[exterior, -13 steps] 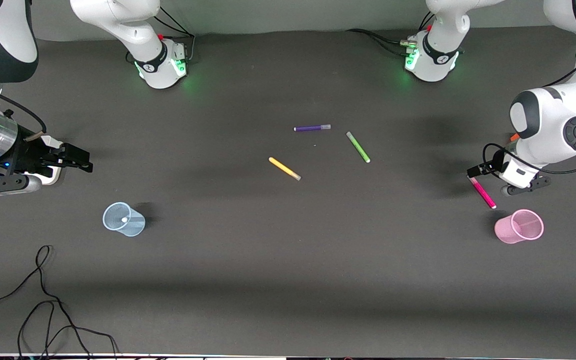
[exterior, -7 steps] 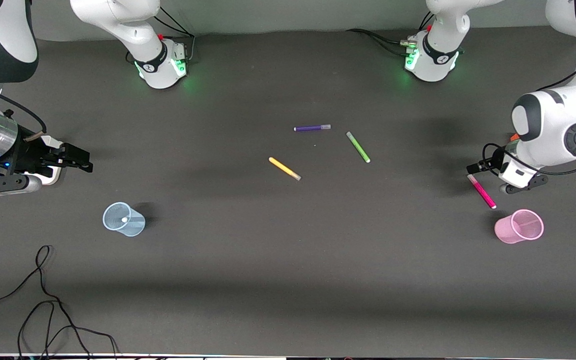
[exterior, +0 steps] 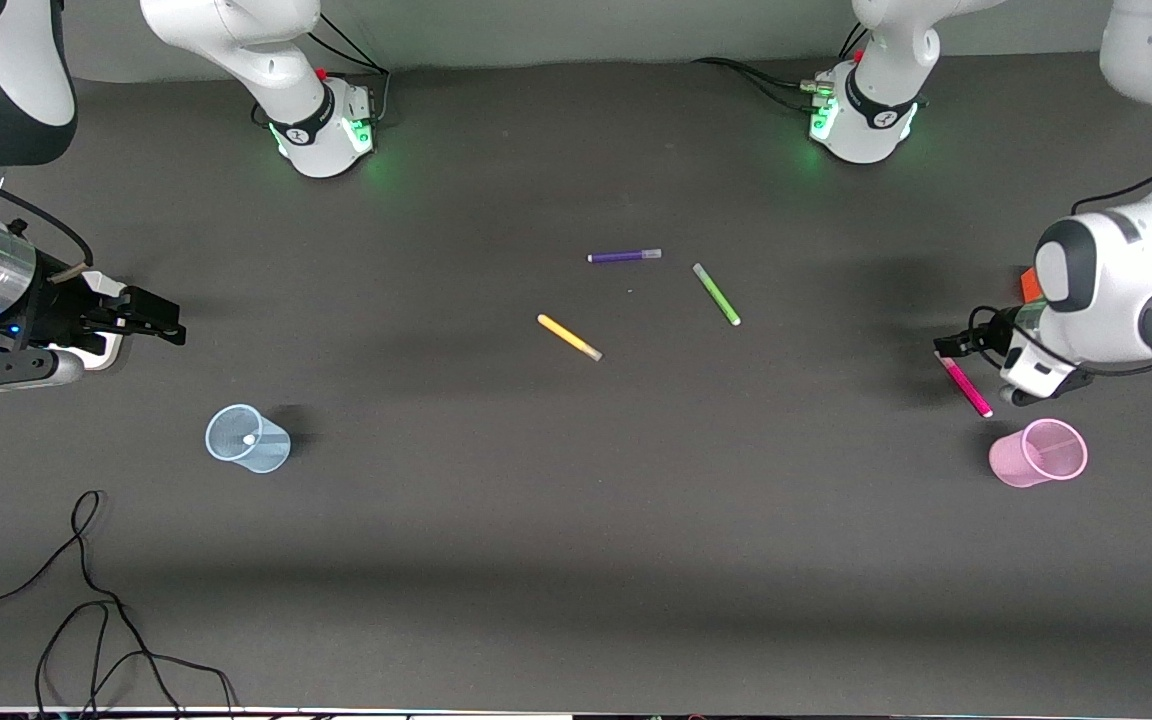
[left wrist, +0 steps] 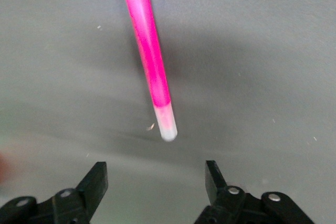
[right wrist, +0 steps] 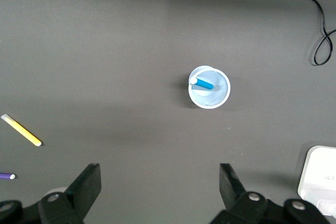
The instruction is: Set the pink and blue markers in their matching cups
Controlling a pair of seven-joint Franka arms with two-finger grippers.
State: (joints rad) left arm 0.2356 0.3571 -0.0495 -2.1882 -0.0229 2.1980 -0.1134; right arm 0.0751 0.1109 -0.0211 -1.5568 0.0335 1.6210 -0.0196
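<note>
Left wrist view shows the pink marker [left wrist: 151, 59] lying on the tabletop [exterior: 576, 520], the left gripper [left wrist: 156, 182] low over its capped end with fingers apart, not touching it. The pink cup [exterior: 1038, 453] stands just beside it, near the edge at the left arm's end. The blue marker [right wrist: 203, 83] stands in the blue cup [right wrist: 209, 87]; the right gripper [right wrist: 160, 184] waits above, fingers spread wide.

Blue marker [right wrist: 202, 83] mostly hidden inside the blue cup [right wrist: 209, 87].
</note>
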